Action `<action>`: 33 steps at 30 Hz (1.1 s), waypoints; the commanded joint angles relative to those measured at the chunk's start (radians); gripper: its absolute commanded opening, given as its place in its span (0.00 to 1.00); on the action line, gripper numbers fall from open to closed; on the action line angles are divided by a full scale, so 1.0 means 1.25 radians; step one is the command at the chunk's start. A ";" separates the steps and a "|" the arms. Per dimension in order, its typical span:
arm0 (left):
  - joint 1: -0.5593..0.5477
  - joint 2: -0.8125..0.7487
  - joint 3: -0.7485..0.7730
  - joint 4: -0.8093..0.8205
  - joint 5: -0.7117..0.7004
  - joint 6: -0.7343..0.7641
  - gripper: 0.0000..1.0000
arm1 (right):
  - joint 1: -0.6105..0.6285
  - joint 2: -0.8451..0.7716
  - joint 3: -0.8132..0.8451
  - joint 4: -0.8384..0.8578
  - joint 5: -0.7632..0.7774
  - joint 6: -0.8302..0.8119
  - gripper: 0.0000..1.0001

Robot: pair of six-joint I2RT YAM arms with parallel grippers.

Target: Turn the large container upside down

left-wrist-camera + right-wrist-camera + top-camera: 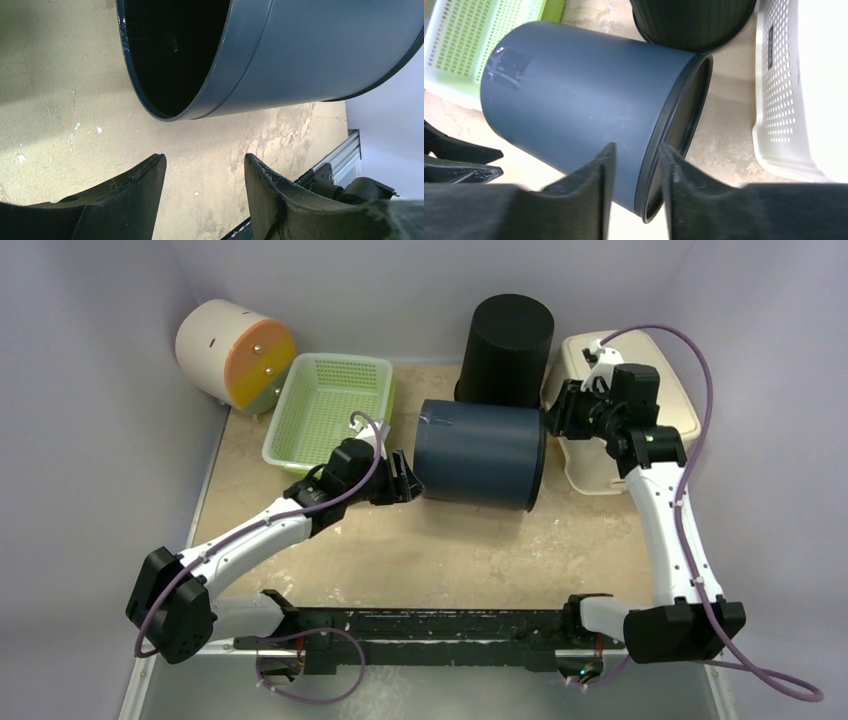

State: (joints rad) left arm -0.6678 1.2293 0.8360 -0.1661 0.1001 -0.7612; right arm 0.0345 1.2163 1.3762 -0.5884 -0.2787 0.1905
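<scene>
The large dark blue container (pixel 478 452) lies on its side mid-table, its black-rimmed base to the right. My left gripper (pixel 405 480) is open and empty just off its left end; in the left wrist view the jaws (pixel 204 160) stand apart over bare table, with the container (pixel 300 50) a little beyond them. My right gripper (pixel 555 420) is at the upper right rim. In the right wrist view (pixel 636 150) its blurred fingers straddle the rim of the container (pixel 574 90), one outside the wall and one inside the recessed base, with a gap still showing.
A black ribbed bin (pixel 508 335) stands upside down right behind the container. A green basket (pixel 330 405) is at the back left, a white perforated basket (pixel 600 470) at the right, and a cream and orange drum (pixel 235 355) in the far left corner.
</scene>
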 commanded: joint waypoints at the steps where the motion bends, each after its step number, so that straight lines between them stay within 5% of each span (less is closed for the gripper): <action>1: 0.005 0.007 0.002 0.050 0.007 0.027 0.59 | 0.003 -0.027 -0.047 -0.011 0.023 0.034 0.51; 3: 0.006 0.008 -0.003 0.054 0.008 0.027 0.59 | 0.004 -0.034 -0.084 0.004 0.006 0.066 0.59; 10: 0.006 0.016 -0.010 0.064 0.015 0.024 0.58 | 0.002 -0.007 -0.163 0.064 -0.026 0.101 0.58; 19: 0.007 0.030 -0.017 0.077 0.008 0.020 0.57 | 0.002 0.021 -0.218 0.112 -0.065 0.085 0.23; 21: 0.009 0.038 -0.021 0.086 0.008 0.020 0.56 | 0.002 0.016 -0.230 0.122 -0.063 0.087 0.00; 33: 0.010 0.071 0.010 0.108 -0.009 0.046 0.50 | 0.002 0.015 -0.035 -0.010 0.078 -0.005 0.00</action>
State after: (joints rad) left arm -0.6617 1.3441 0.8047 -0.0685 0.1047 -0.7471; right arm 0.0456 1.2343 1.2003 -0.5537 -0.3237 0.2859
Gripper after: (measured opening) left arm 0.499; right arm 0.031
